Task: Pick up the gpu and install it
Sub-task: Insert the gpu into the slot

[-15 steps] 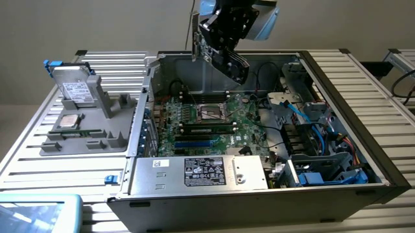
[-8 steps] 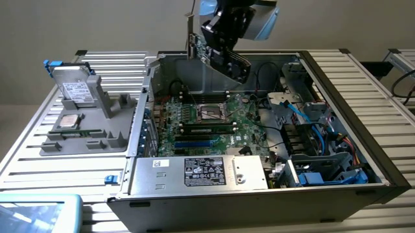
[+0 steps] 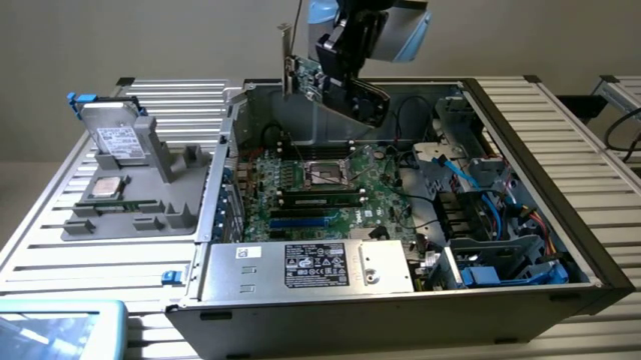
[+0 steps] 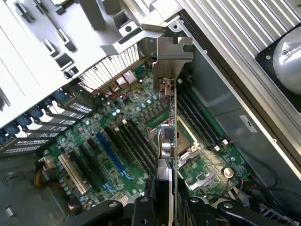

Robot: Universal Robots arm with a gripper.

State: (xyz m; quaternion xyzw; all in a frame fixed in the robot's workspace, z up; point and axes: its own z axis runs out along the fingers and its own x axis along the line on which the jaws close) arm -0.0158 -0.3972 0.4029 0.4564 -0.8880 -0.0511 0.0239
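The claw [image 3: 335,79] hides much of the gpu [image 3: 303,75]; the power supply label [image 3: 315,265] is too small to read.

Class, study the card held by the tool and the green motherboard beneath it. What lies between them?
Nothing: in the wrist view the card hangs clear above the motherboard, gripped by the tool, with bare air between.

We see the gpu [image 3: 305,75] as a green board with a glossy lacquer, and its end bracket [image 4: 173,52] is bare silver metal with a dull shine. The gripper [image 4: 168,205] has a black, slightly glossy surface. The computer case [image 3: 320,120] is grey matt sheet metal. The table [image 3: 571,120] has ribbed slats of pale metal. At its edge on the exterior view's left, the holder [image 3: 140,217] looks like matt grey plastic.
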